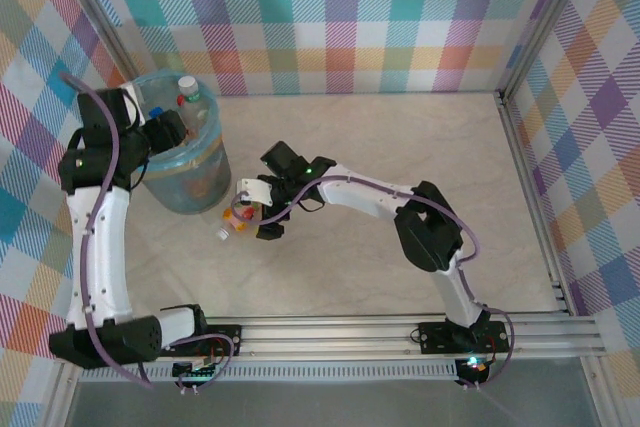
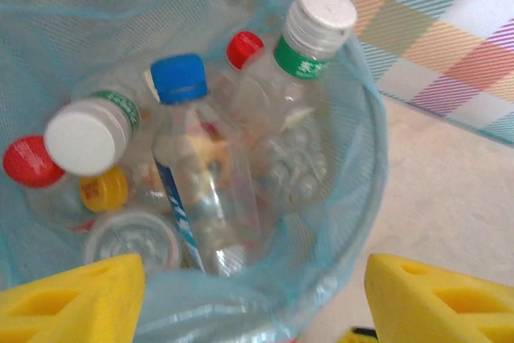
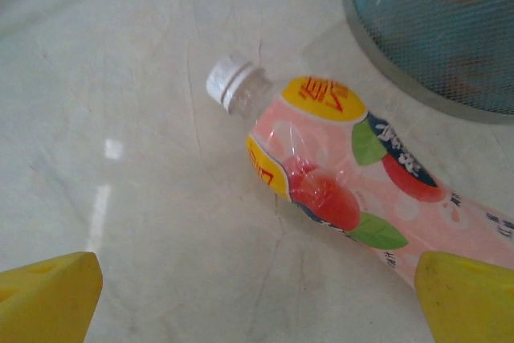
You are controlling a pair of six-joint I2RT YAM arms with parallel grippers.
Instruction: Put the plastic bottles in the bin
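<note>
At the left, the left gripper (image 2: 257, 303) hangs over the bin (image 2: 373, 142), its fingers well apart and with nothing between them. In the bin lie several bottles (image 2: 201, 190) with blue, white, red and yellow caps, and the pile reaches near the rim. Just beside the bin, on the worktop (image 1: 400, 147), one pink bottle (image 3: 353, 174) lies on its side with its white cap on. Over it stands the right gripper (image 3: 257, 301), wide and empty. The bottle lies more toward one finger than in the middle between them. The step in hand, I judge, is to pick up this bottle. To do it well, the gripper should first be centred over the body and not over the thin neck. Then it should come down across the body and close gently, because the round, soft plastic may roll or slip out.
</note>
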